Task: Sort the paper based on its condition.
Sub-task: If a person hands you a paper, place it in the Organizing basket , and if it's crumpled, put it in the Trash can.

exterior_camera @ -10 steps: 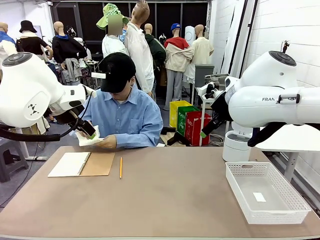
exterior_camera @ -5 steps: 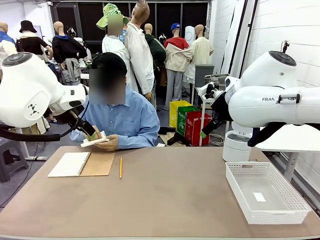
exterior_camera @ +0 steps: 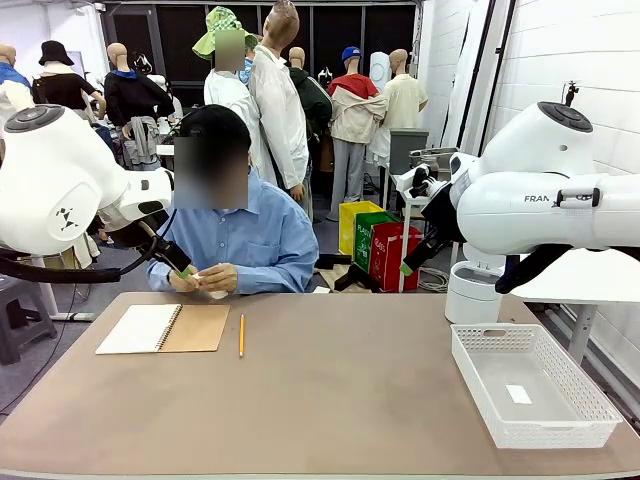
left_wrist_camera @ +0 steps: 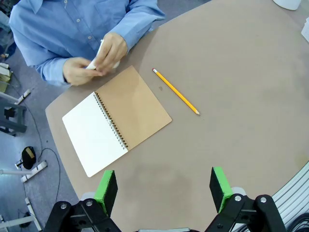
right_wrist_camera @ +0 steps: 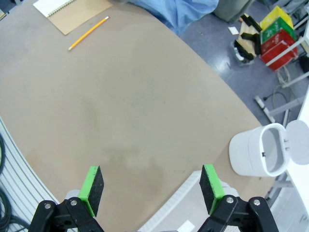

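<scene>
Now, a person's hands (left_wrist_camera: 110, 49) hold the paper (left_wrist_camera: 91, 64) near the notebook (left_wrist_camera: 116, 118); left gripper (left_wrist_camera: 164, 186) and right gripper (right_wrist_camera: 151, 186) hang above, jaws spread wide, empty.

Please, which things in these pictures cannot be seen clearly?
The paper: left wrist view, the person's hands cover most of it; condition unclear.
The white basket: right wrist view, cut off by the bottom edge.
The scrap in the basket: front view, too small to judge.
</scene>
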{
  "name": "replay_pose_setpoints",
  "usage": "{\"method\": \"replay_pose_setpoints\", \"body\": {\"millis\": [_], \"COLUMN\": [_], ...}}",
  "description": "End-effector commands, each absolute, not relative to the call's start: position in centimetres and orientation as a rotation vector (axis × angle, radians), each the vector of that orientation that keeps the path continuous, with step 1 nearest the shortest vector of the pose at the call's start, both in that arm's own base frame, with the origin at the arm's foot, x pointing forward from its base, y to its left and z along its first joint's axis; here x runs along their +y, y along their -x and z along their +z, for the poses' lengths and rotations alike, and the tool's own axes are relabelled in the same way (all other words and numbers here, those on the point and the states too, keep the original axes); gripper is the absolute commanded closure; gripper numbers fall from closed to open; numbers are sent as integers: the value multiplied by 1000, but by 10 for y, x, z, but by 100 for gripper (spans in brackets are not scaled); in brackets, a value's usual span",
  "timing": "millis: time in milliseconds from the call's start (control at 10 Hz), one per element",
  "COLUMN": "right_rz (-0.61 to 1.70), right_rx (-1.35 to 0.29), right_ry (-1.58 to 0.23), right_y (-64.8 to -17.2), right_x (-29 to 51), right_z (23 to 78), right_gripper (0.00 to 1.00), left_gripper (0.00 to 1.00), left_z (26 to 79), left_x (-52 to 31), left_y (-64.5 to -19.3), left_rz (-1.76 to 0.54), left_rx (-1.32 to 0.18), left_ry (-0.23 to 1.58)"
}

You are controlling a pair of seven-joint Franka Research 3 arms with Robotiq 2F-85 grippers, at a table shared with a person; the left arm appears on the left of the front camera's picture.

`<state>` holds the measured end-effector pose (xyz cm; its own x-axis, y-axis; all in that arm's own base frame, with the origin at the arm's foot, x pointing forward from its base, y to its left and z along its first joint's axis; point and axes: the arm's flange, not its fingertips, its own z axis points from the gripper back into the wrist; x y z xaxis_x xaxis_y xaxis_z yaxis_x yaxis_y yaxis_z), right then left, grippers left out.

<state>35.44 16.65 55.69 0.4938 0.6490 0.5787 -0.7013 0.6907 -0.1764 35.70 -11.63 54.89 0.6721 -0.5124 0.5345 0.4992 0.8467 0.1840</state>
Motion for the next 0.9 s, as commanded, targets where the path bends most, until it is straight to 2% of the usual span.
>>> {"method": "replay_pose_setpoints", "body": {"millis": [0, 800], "right_rz": [820, 820], "right_rx": [-662, -662], "right_ry": [-86, -86], "right_y": [-355, -355], "right_x": [166, 166], "right_z": [556, 556], "right_gripper": [0, 0], "left_gripper": [0, 0], "left_z": [549, 549], "left_x": [-116, -116], "left_y": [-357, -357], "left_rz": [-569, -569], "left_rx": [-609, -609], "left_ry": [-19, -19]}}
